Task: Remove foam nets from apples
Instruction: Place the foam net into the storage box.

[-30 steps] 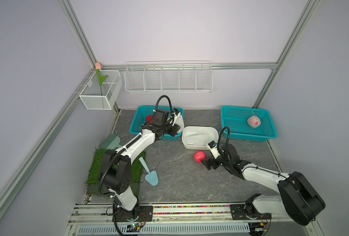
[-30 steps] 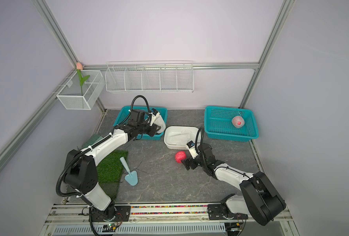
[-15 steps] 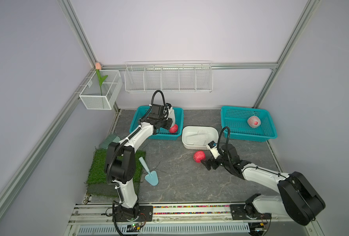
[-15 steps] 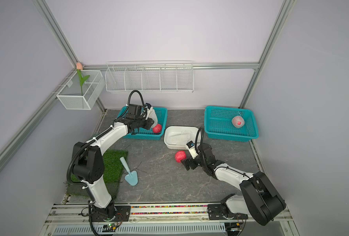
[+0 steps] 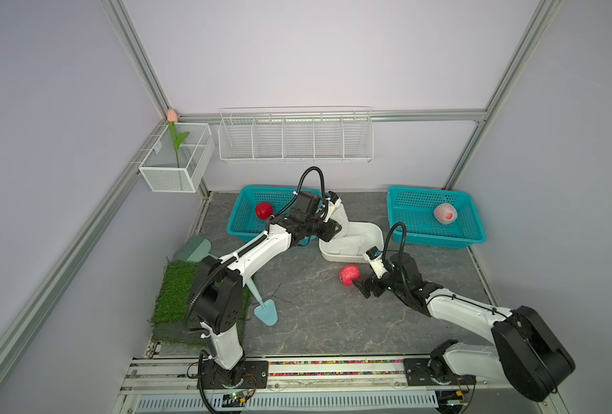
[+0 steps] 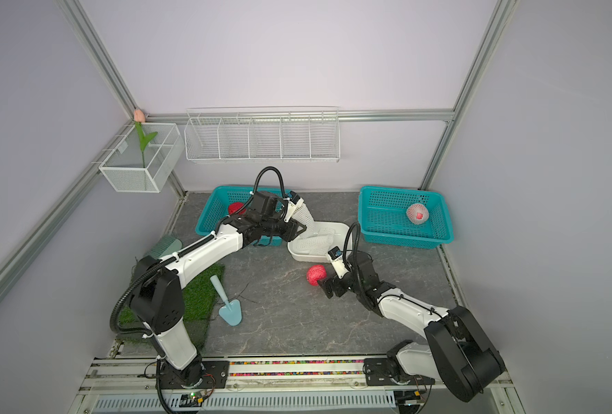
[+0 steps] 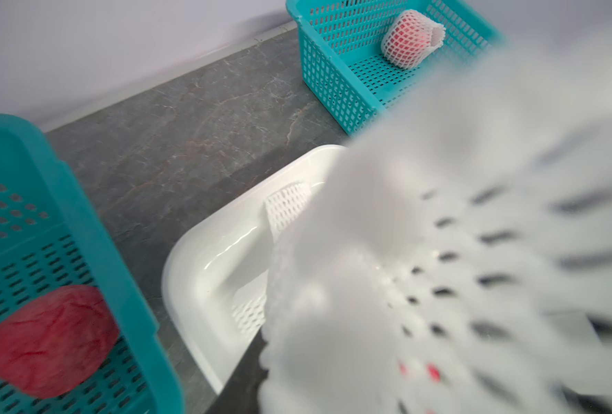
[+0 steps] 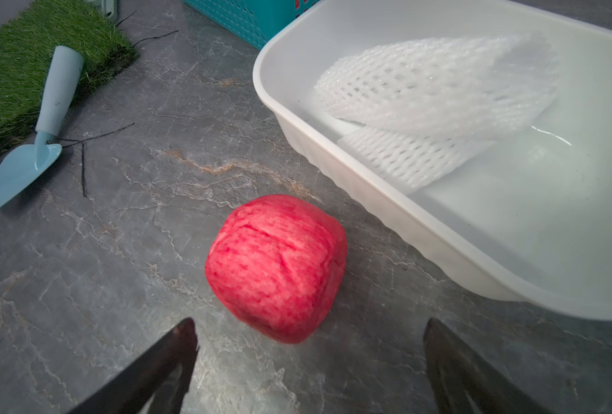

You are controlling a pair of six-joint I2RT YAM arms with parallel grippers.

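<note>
Foam nets (image 8: 422, 89) belong in the white tub (image 5: 376, 233) at mid-frame, and your left pincer (image 5: 333, 215) is clamped on one net (image 5: 343, 219) hanging into it. Lower until it settles on the two nets (image 5: 343, 244) inside, then release, so nothing drapes over the rim. Your right pincer (image 5: 364, 272) gapes wide and empty beside the bare apple (image 5: 350, 275) on the table (image 5: 315, 315). Count two teal baskets (image 5: 240, 229), one tub, four nets, the last on the apple (image 5: 445, 213) in the basket (image 5: 437, 242) at frame right, and four apples visible.
</note>
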